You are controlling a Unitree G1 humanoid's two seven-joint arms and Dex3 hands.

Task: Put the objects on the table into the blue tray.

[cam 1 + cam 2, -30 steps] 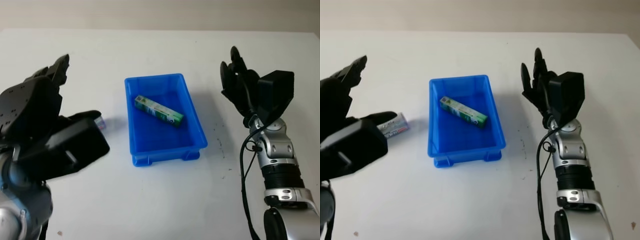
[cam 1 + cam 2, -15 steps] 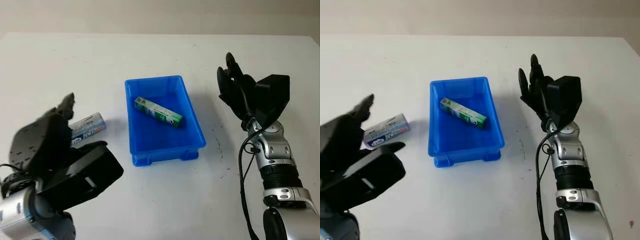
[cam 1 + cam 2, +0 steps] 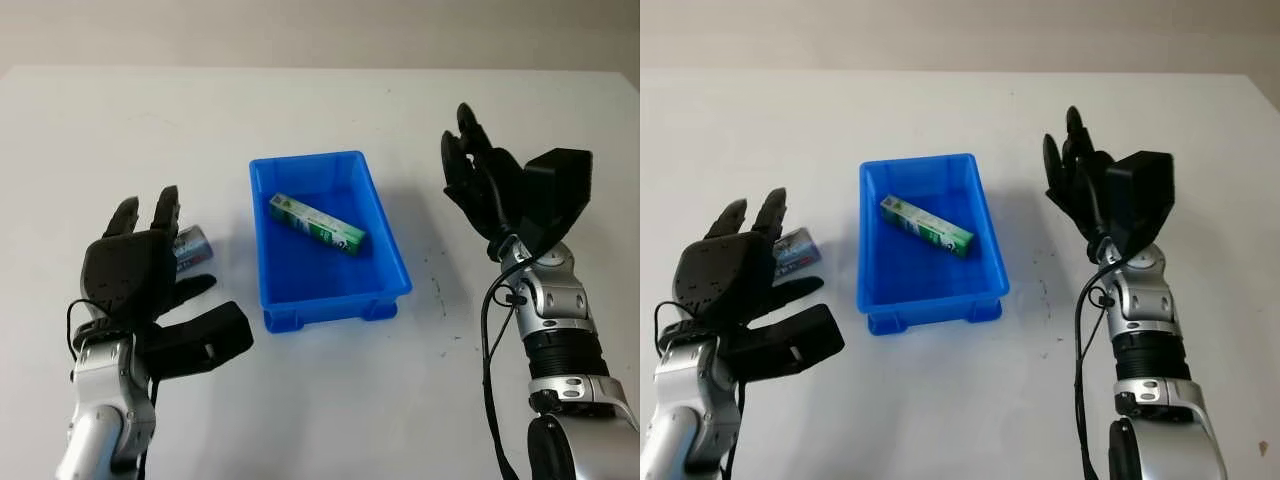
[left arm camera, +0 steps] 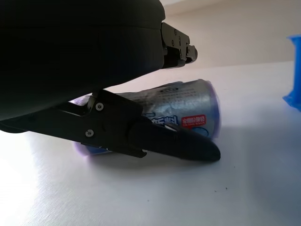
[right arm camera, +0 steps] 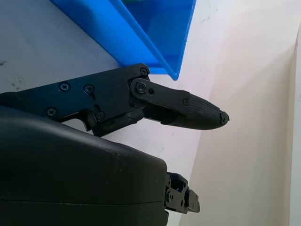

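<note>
The blue rectangular plastic tray (image 3: 328,240) sits mid-counter and already holds a green and white carton (image 3: 317,223) lying slantwise on its floor. Outside it, to its left on the white counter (image 3: 330,400), lies a silver-blue printed roll of trash bags on its side. The left hand (image 3: 135,275) hovers released just over and before the roll, palm toward it, apparently lined up to close around it. The right hand (image 3: 480,185) is released too, raised beside the tray's right side, out of the way.

left hand (image 3: 135,275) lower and nearer, over the roll (image 3: 190,247)
</note>
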